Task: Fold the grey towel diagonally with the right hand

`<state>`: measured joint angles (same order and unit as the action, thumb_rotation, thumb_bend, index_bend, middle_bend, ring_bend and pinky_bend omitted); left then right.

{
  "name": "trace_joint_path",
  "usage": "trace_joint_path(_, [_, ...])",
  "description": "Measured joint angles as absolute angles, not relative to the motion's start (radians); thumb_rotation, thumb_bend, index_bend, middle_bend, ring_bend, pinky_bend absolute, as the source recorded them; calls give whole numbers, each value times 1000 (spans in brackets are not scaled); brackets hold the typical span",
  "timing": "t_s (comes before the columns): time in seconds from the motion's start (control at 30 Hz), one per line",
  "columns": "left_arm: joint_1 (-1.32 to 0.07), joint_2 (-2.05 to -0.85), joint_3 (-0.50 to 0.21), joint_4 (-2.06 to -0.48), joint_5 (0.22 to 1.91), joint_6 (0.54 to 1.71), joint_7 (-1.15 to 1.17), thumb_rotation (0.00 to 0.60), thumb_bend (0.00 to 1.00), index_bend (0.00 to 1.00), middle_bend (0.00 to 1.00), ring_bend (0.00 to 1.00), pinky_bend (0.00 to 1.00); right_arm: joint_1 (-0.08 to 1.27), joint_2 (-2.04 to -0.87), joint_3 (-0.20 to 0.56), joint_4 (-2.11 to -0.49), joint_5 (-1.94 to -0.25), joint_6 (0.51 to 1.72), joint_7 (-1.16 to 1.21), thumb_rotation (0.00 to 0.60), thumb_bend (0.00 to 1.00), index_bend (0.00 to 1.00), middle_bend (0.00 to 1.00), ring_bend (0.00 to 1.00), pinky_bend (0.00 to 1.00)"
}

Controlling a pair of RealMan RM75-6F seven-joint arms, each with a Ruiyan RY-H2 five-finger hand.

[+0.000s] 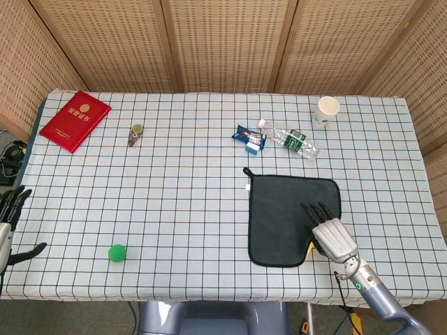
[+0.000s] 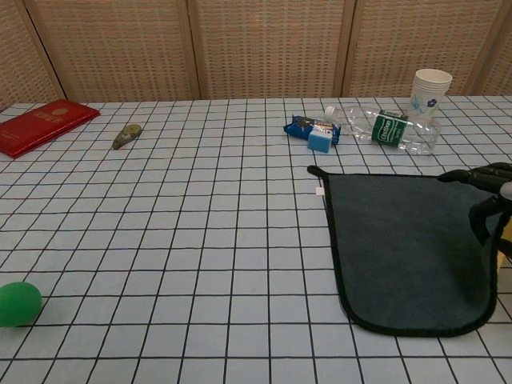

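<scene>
The grey towel lies flat on the checked table at the near right, a small loop at its far left corner. My right hand is over the towel's near right corner, fingers curled onto the cloth and holding that corner, which is drawn in to the left and slightly raised. The hand hides the corner itself. My left hand hangs off the table's left edge with its fingers spread and holds nothing; only the head view shows it.
Beyond the towel lie a blue snack packet, a clear bottle on its side and a paper cup. On the left are a red booklet, a small grey-green object and a green ball.
</scene>
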<state>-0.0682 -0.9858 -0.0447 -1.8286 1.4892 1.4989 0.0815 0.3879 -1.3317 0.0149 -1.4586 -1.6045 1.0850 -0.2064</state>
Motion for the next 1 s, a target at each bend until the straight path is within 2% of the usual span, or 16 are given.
trace_joint_path(0.3, [-76,-987,-57,-1813,1460,1485,77,600,0,0,0,0,0,517,-1341,133,-1518,-1432,921,-346,600,716,683,74,0,0])
trace_joint_path(0.6, [-85,-988,-63,-1806,1439,1466,60,600,0,0,0,0,0,631,-1425,216,-1471,-1229,816,-455,600,713,676,81,0,0])
trace_joint_path(1.0, [-93,-988,-73,-1793,1405,1446,47,600,0,0,0,0,0,771,-1587,262,-1309,-1019,790,-607,600,709,682,82,0,0])
